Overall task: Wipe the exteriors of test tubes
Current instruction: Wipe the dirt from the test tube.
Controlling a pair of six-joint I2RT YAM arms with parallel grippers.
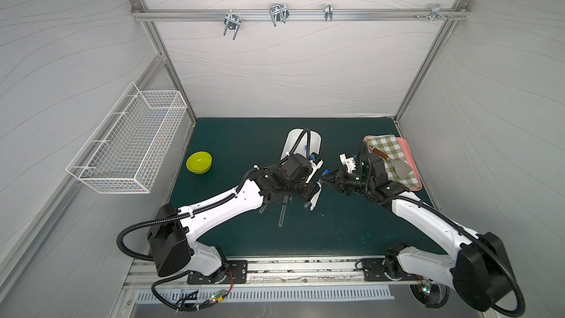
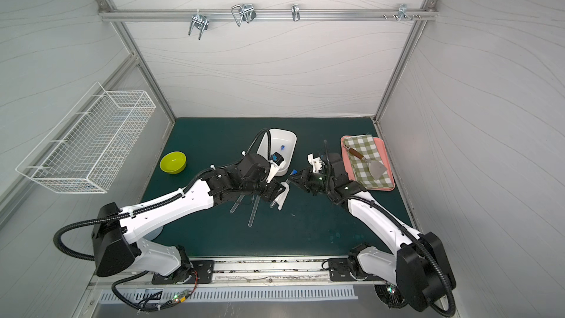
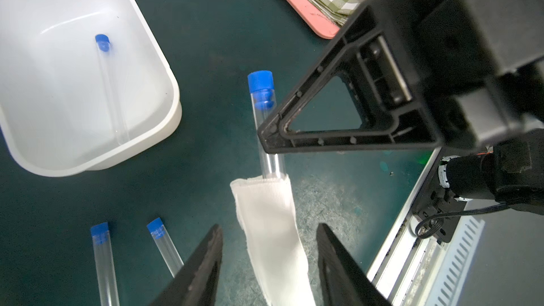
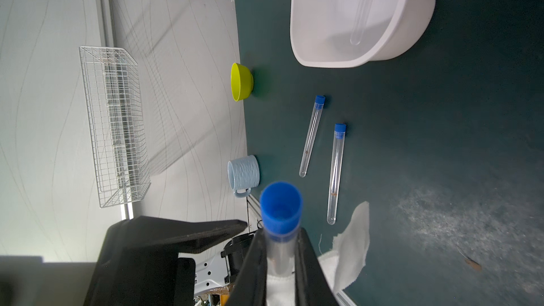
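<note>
Right claw (image 4: pixel 281 244) clamped on slim clear test tube with blue cap (image 3: pixel 272 164), held above middle of dark green counter (image 1: pixel 336 234). Tube's lower end sheathed in folded white cloth (image 3: pixel 273 248). Left claw (image 3: pixel 269 226) wide, jaws either side of cloth, gaps showing. 2 more lie flat mid-counter, apart: tube nearer left edge (image 4: pixel 311 136), tube beside it (image 4: pixel 335 172). 4th tube (image 3: pixel 113 95) lies inside white plastic tub (image 3: pixel 53 98) toward rear edge.
</note>
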